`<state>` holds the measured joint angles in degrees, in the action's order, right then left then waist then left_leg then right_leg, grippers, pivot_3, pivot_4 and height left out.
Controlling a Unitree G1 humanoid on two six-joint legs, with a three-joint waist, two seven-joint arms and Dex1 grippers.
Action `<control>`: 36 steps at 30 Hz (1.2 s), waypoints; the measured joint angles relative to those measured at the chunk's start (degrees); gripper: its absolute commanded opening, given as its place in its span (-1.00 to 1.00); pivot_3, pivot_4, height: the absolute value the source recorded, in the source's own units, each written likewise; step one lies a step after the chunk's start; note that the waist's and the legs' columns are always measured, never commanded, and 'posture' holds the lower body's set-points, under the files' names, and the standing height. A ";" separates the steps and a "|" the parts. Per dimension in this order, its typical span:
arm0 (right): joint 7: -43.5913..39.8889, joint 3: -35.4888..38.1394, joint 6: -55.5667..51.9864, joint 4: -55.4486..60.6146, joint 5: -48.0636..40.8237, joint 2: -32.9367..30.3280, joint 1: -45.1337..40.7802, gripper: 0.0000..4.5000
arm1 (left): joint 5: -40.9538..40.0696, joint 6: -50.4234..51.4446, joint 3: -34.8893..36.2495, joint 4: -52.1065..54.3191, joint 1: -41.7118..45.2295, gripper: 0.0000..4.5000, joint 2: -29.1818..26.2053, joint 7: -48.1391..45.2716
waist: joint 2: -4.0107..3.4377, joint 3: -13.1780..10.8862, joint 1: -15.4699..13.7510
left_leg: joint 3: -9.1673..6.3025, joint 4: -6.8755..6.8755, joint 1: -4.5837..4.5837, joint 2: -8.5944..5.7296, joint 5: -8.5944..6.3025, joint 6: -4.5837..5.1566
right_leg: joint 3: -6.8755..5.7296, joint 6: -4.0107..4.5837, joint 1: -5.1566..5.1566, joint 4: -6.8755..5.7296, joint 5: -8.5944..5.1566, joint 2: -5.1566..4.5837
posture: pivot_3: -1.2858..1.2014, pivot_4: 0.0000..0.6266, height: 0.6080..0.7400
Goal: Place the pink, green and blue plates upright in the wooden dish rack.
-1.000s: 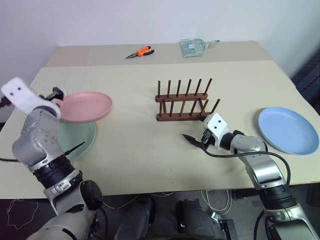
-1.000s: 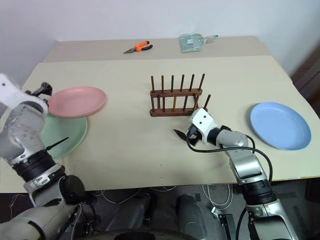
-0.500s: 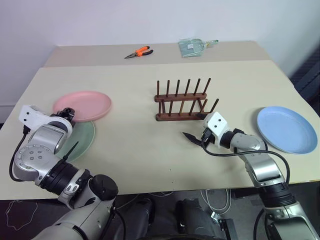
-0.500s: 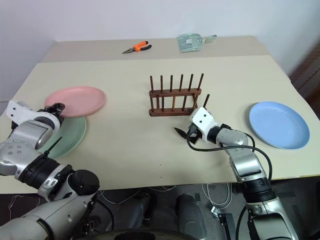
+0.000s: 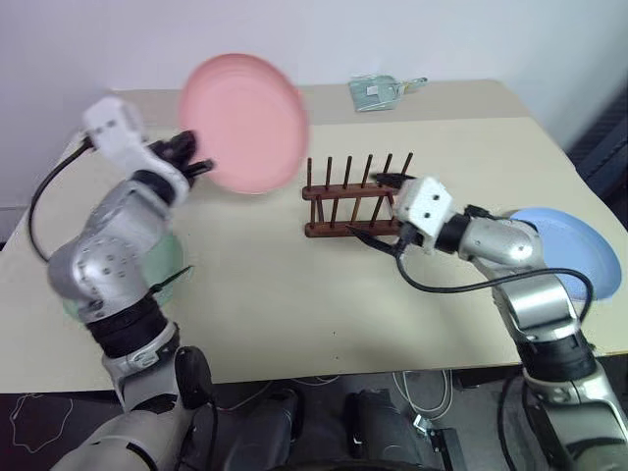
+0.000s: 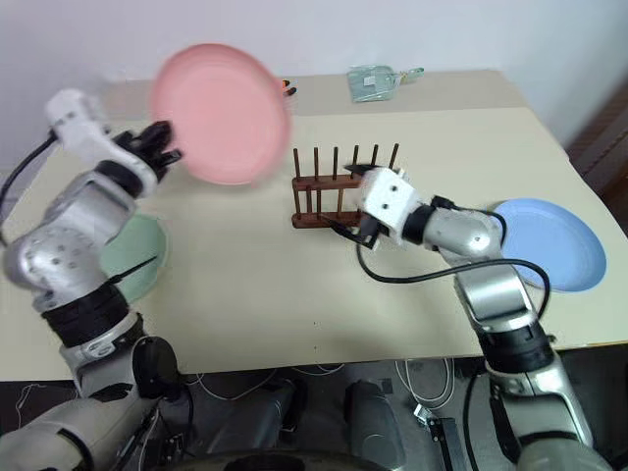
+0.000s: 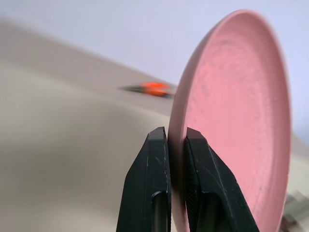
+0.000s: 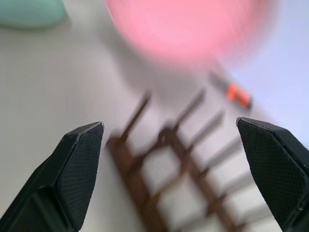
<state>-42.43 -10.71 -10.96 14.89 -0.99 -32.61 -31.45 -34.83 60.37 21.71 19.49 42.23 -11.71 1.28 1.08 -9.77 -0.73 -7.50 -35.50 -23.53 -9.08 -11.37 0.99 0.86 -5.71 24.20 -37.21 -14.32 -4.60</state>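
While the pink plate [image 5: 245, 123] hangs edge-up in the air, clear of the table [image 5: 255, 285], the left gripper [image 7: 176, 145] has its rim pinched between both fingers [image 7: 154, 183], clamped tight; plate face rises past the fingertips, roughly vertical. Wooden dish rack [image 5: 358, 196] lies below and to the right of those fingers, near but apart, peg rows running left-right across the table, all slots bare. Left arm is the carrier, so the coming move looks like bringing the plate over to the open, raised right gripper for a handover. Right gripper [image 8: 176, 159] hovers just beside the rack's right end, fingers spread wide, holding nothing; rack sits just ahead of its tips. Green plate [image 6: 132, 257] lies flat under the left arm, blue plate [image 6: 564, 240] flat beyond the right arm; neither racked yet.
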 measured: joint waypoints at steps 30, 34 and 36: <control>0.43 4.07 8.75 -3.29 9.55 -5.47 -2.53 0.96 | -1.85 -3.79 -4.44 -4.95 2.57 -0.86 5.89 2.53 | 0.02 -0.01 -0.01 | 0.04 0.13 -0.01 -0.01 0.05 -0.04 | 0.06 0.00 0.08 0.01 0.00 0.00 | 0.03 -0.52 0.81; -2.79 2.87 7.21 0.84 7.48 -6.02 0.36 0.96 | -1.84 -4.68 -4.67 -6.05 2.81 -0.86 5.87 2.53 | 0.02 -0.01 -0.02 | 0.04 0.10 -0.01 -0.01 0.04 -0.03 | 0.05 0.00 0.07 0.01 0.00 -0.01 | 0.03 -0.52 0.81; -2.80 1.66 7.12 1.00 7.99 -5.60 0.72 0.96 | -1.85 -4.69 -5.02 -6.09 3.26 -0.86 5.87 2.52 | 0.02 -0.01 -0.01 | 0.04 0.10 -0.01 -0.01 0.04 -0.03 | 0.06 0.00 0.07 0.01 0.00 -0.01 | 0.03 -0.52 0.81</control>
<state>-45.23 -9.05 -3.83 15.89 7.00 -38.21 -30.73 -36.69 55.68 16.68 13.40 45.49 -5.84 3.80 1.10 -9.78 -0.74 -7.47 -35.40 -23.53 -9.09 -11.32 0.96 0.91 -5.71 24.28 -37.19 -14.32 -4.61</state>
